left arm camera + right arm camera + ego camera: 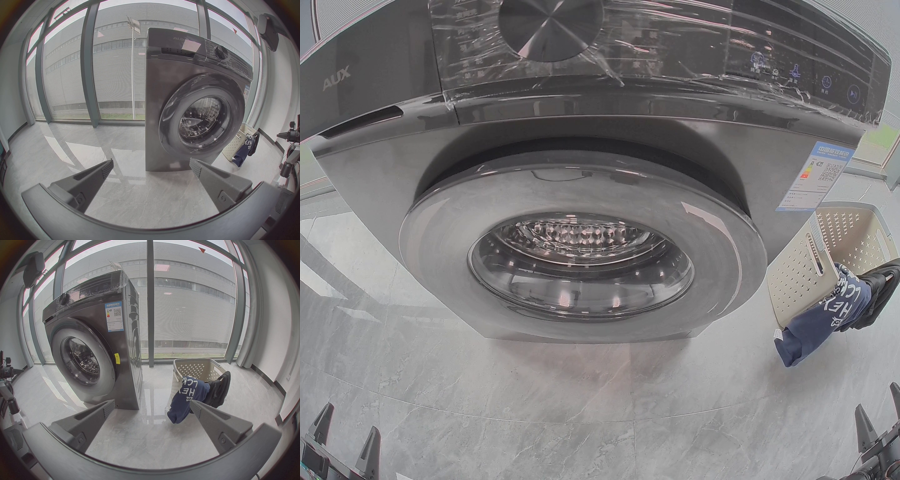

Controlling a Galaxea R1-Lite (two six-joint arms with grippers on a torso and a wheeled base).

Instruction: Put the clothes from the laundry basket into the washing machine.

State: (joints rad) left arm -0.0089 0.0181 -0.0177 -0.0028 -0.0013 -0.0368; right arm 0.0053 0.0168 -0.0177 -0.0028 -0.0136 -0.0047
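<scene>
Nearest, at 7 o'clock in the head view, the left gripper (pixel 349 431) hangs low over the floor (pixel 562 406). Its jaws are spread wide and hold nothing. At 5 o'clock the right gripper (pixel 878 412) sits at the same height, with its jaws also apart and empty. Both are well apart from the washer and the basket.

The floor is pale grey veined tile.

At 12 o'clock stands the washer (pixel 581 156), dark grey and front-loading. Its round door (pixel 444 237) is shut, and the steel drum shows through the glass. A dial and touch panel run along the top under clear film. A label (pixel 815 175) is stuck at the upper right of the front.

At 2 o'clock, just beside the washer's right flank, the basket (pixel 800 275) stands upright on the floor; it is cream and perforated. The clothes are in it. A navy shirt (pixel 819 319) with white letters is draped over its front rim, and its lower end hangs down outside toward the tile. A black garment (pixel 878 294) lies over the rim next to the shirt, touching it.

Farthest, behind the washer and basket, tall windows (pixel 193 302) face a grey building.
</scene>
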